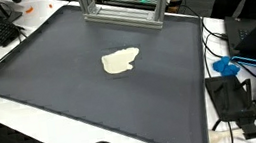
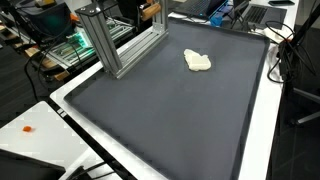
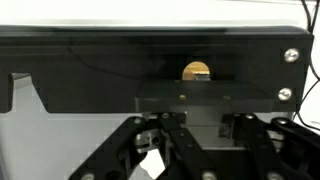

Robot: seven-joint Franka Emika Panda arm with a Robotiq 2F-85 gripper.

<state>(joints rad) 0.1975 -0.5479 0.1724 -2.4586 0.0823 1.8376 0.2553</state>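
Item: flattened piece of cream dough [image 1: 120, 60], lying alone near the middle of the dark grey mat [image 1: 59, 86] that covers the white tabletop [image 1: 14, 120]; shown in both exterior views.

Aluminium frame [image 1: 124, 9]: stands at one edge of the mat, well apart from the dough.

End effector [image 3: 203, 145]: only black linkages show in the wrist view, holding a black panel [image 3: 100, 70]. I cannot tell how far it is released or clenched.

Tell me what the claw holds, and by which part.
The black panel, it seems: the claw has the block at its middle between its fingers in the wrist view, and the cream lump lies alone on the mat.
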